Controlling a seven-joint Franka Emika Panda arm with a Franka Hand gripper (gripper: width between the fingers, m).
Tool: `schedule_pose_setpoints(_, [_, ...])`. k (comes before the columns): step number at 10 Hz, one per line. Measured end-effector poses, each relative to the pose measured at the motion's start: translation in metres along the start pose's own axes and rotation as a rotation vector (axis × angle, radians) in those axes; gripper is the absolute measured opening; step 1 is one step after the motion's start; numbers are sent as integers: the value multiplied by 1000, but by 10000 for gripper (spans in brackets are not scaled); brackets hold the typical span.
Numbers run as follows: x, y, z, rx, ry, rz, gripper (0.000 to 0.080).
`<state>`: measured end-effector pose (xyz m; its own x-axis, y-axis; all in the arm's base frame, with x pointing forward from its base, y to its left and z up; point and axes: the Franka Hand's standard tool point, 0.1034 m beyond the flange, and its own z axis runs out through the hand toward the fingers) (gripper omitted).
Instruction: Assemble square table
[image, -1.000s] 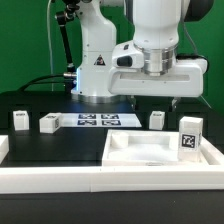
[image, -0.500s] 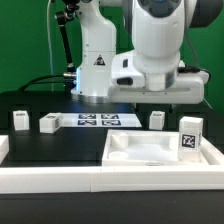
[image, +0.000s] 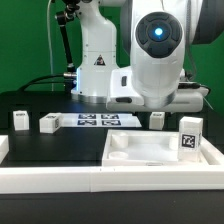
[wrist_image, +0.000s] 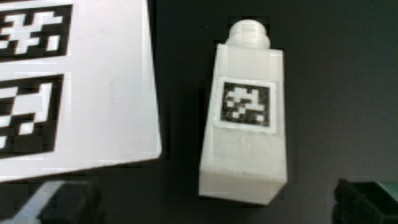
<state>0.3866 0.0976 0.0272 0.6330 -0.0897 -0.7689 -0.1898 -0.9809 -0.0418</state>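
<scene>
While the arm (image: 160, 60) hangs low over the back of the table (image: 40, 145), the exterior view shows the pincer's white body but only the tips of its fingers, since the arm's own bulk hides the rest. The wrist view sorts that out: the pincer (wrist_image: 210, 208) is released, with its dark fingertips (wrist_image: 45, 205) spread wide and nothing between them.

Right under the wrist camera a leg (wrist_image: 246, 110) lies flat on the black table, tag facing up. It's just beside the marker board (wrist_image: 71, 90), with a thin strip of table between them, so they're not touching.

From the exterior view, the slab (image: 150, 152) sits at the front on the exterior view's right, rim up, close behind the rail (image: 60, 180). An upright leg (image: 190, 135) stands at the slab's right edge, tag toward the camera. It's inside the slab, just within the rim.

Far leg (image: 20, 120) and near leg (image: 48, 123) sit on the exterior view's left, apart from each other. The near one is just left of the marker board. Another, the right leg (image: 157, 119), sits just right of the board, behind the slab. It could be the one in the wrist view, but I can't say for sure.
</scene>
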Motion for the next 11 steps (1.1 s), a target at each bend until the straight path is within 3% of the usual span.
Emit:
schedule_pose_setpoints(2, [1,2,14,-6,3,39,649])
schedule_pose_setpoints(6, [2,3,13,-4,5,38,649])
schedule_pose_setpoints(11, [0,-3,34,-16,30,66,649])
